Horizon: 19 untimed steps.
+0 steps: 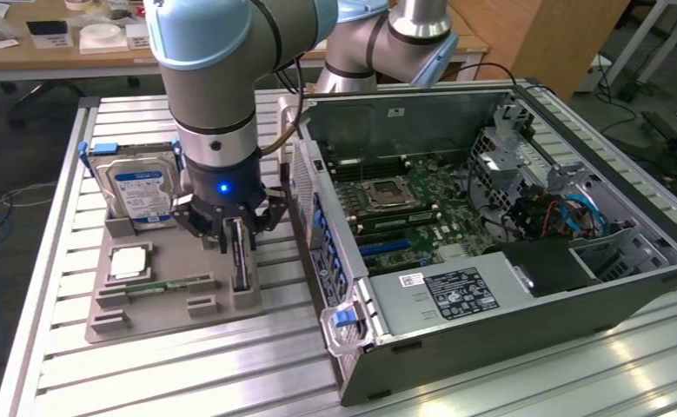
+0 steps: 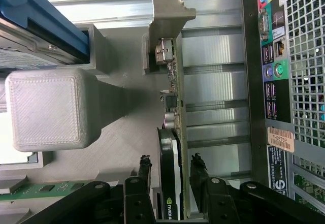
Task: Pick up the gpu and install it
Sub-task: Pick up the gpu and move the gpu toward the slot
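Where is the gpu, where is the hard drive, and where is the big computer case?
gpu (image 2: 176, 82): wrist view, on the edge of its green board.
hard drive (image 1: 139, 187): exterior view, on its blue-white label.
case (image 1: 512, 343): exterior view, on its grey outer wall.

Silver arm (image 1: 213, 100), pale-blue caps (image 1: 199, 33), black end effector (image 1: 240, 259)

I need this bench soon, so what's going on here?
The arm is over the gray holder beside the open PC case. Its jaws straddle the gpu, which stands on edge in a slot of the holder. A small gap shows on each side, so it isn't gripped yet. The hard drive sits in the holder too. The gpu is not in the case yet.
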{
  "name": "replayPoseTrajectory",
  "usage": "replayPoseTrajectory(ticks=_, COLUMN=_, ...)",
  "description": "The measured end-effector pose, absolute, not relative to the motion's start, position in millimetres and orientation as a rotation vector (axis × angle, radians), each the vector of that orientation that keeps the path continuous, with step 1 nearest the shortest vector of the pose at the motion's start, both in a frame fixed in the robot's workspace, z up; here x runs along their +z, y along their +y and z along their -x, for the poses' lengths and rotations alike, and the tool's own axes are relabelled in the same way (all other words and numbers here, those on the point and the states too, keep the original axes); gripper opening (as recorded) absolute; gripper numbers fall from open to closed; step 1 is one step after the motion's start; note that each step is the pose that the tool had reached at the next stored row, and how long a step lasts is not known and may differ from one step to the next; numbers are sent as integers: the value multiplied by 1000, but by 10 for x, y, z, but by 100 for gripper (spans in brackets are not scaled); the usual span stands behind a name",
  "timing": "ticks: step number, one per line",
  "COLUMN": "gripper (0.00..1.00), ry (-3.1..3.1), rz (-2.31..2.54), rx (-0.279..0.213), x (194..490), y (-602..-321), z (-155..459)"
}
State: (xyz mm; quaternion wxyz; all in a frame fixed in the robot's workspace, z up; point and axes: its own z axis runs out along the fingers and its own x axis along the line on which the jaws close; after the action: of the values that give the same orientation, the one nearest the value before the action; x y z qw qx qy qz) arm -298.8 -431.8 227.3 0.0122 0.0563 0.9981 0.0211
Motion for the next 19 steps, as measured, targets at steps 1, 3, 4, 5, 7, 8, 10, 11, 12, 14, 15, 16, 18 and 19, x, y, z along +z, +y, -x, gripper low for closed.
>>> replayPoseTrajectory(ticks=1, gripper=45, ry=3112, rz=-176, rx=66, x=2273, y=-4318, z=2988)
replayPoseTrajectory(ticks=3, gripper=45, ry=3112, rz=-175, rx=66, x=2273, y=-4318, z=2987)
replayPoseTrajectory(ticks=4, gripper=45, ry=3112, rz=-176, rx=66, x=2273, y=-4318, z=2986)
replayPoseTrajectory(ticks=5, gripper=45, ry=3112, rz=-176, rx=66, x=2273, y=-4319, z=2986)
replayPoseTrajectory(ticks=7, gripper=45, ry=3112, rz=-176, rx=66, x=2273, y=-4318, z=2985)
replayPoseTrajectory(ticks=8, gripper=45, ry=3112, rz=-176, rx=66, x=2273, y=-4318, z=2985)
replayPoseTrajectory(ticks=10, gripper=45, ry=3112, rz=-176, rx=66, x=2273, y=-4318, z=2985)
replayPoseTrajectory(ticks=11, gripper=45, ry=3112, rz=-176, rx=66, x=2273, y=-4318, z=2985)
replayPoseTrajectory(ticks=12, gripper=45, ry=3112, rz=-176, rx=66, x=2273, y=-4318, z=2985)
replayPoseTrajectory(ticks=14, gripper=43, ry=3112, rz=-176, rx=66, x=2273, y=-4318, z=2985)
replayPoseTrajectory(ticks=15, gripper=43, ry=3112, rz=-176, rx=66, x=2273, y=-4318, z=2985)
replayPoseTrajectory(ticks=16, gripper=37, ry=3112, rz=-176, rx=66, x=2273, y=-4318, z=2985)
replayPoseTrajectory(ticks=18, gripper=27, ry=3112, rz=-176, rx=66, x=2273, y=-4318, z=2985)
replayPoseTrajectory(ticks=19, gripper=27, ry=3112, rz=-176, rx=66, x=2273, y=-4318, z=2985)
